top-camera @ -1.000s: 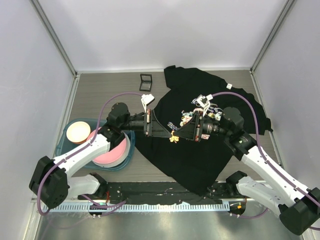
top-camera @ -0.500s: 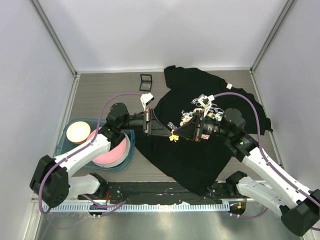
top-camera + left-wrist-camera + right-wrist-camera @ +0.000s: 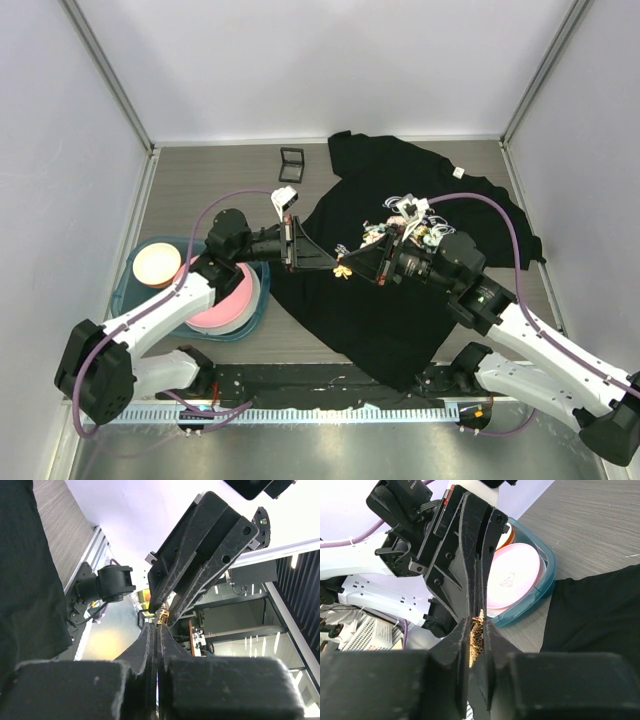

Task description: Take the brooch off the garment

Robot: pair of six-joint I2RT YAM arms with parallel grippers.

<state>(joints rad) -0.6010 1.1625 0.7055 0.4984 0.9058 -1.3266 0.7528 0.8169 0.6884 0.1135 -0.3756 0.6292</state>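
Observation:
The black garment [image 3: 420, 180] lies spread on the table, its rose print [image 3: 405, 218] just behind my right arm. It also shows in the left wrist view [image 3: 25, 580] and the right wrist view [image 3: 600, 615]. The small gold brooch [image 3: 342, 271] hangs between the two grippers, above the garment's left edge. My right gripper [image 3: 351, 268] is shut on the brooch [image 3: 476, 632], which is pinched flat between its jaws. My left gripper [image 3: 334, 265] meets it tip to tip, jaws shut, with the brooch's end [image 3: 162, 616] at its tips.
A teal tray [image 3: 130, 290] at the left holds a pink plate [image 3: 225, 305] and an orange bowl [image 3: 157, 264]. The tray [image 3: 547, 575] lies just beyond the grippers in the right wrist view. A small black square frame [image 3: 291, 163] lies at the back.
Both grippers, still joined at the brooch, have moved slightly left and toward the back. The right arm has stretched further across the garment.

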